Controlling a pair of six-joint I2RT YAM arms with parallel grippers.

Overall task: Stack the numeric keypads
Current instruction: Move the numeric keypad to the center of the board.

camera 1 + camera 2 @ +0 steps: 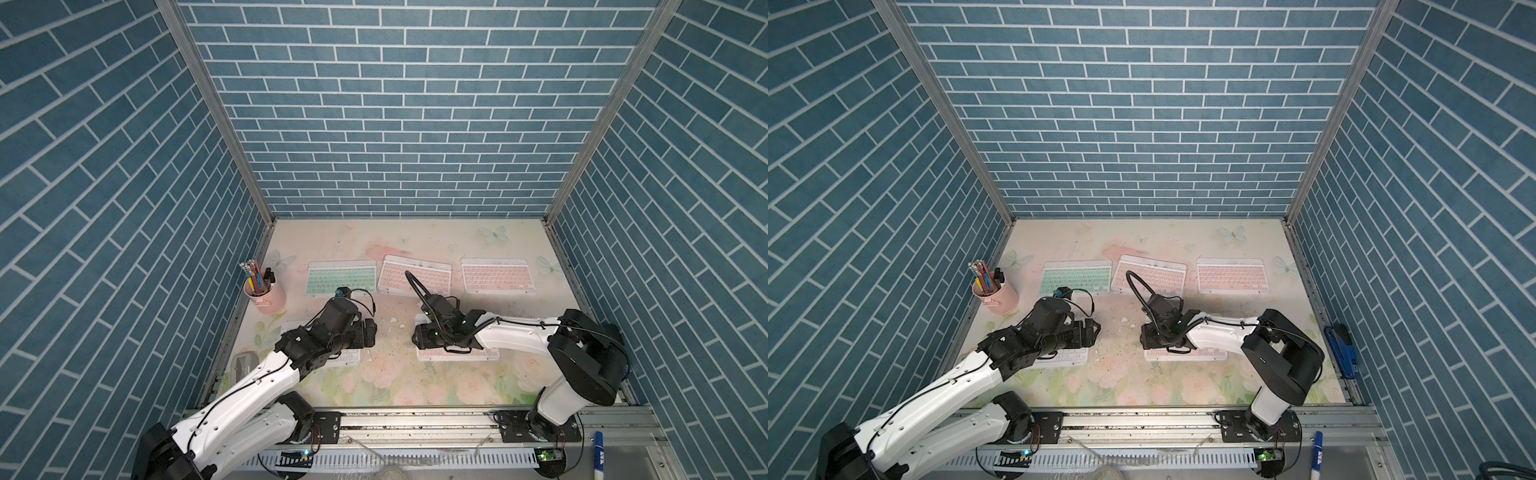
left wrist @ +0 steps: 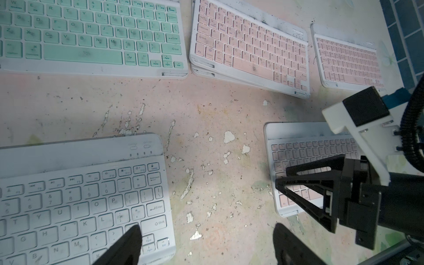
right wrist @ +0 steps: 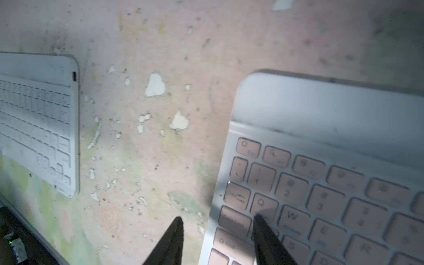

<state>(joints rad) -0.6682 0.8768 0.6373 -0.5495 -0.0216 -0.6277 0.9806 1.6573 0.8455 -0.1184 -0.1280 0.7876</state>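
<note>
The stacking looks partly done, and the step in hand is probably the reach for the next piece. At the far middle of the table [image 1: 395, 378], a skewed pink keyboard [image 2: 250, 46] lies on top of another white frame whose keys are hidden; that pair reads as the stack. The green keyboard [image 1: 340, 279] lies flat just beside it on the left, and the far-right pink keyboard [image 1: 496, 276] lies apart on the right. Two more are on the near half, well apart from each other: the white keyboard [image 2: 68, 195] on the left and the near pink keyboard [image 3: 321, 183] on the right.

The right gripper [image 3: 218, 216] is low over the left end of the near pink keyboard. Its jaws are partly spread and hold nothing, with one finger over the keys by Caps Lock and the other over bare table just beside the frame's short edge. The left gripper [image 2: 206, 227] is spread wide and empty, one finger over the right-hand keys of the white keyboard and the other over the table.

The next move likely falls to the right arm. The board is thin and lies flat, so a finger would have to get under the short edge before the jaws close. Lifted by one end, it may sag or pivot. It then needs carrying to the far middle and squaring over the skewed top piece.
</note>
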